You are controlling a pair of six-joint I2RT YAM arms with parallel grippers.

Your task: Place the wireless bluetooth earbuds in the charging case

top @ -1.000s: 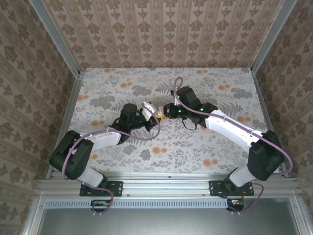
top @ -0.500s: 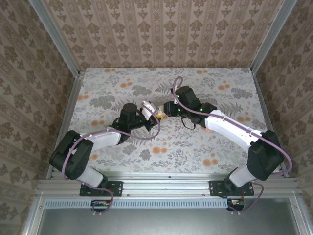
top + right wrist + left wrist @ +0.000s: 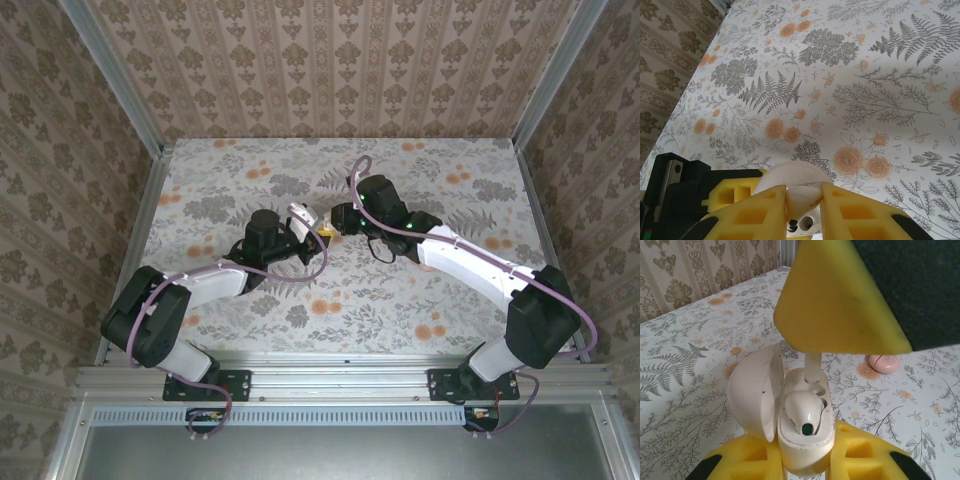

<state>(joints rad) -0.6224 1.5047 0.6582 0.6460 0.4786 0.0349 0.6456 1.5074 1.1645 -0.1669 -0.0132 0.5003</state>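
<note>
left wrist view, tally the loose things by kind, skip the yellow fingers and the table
earbuds: 2, the seated earbud and the upright earbud
charging case: 1
pink disc: 1
total: 4

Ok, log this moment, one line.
left gripper: shut on open charging case | first earbud: seated | right gripper: shut on second earbud, stem in case
</note>
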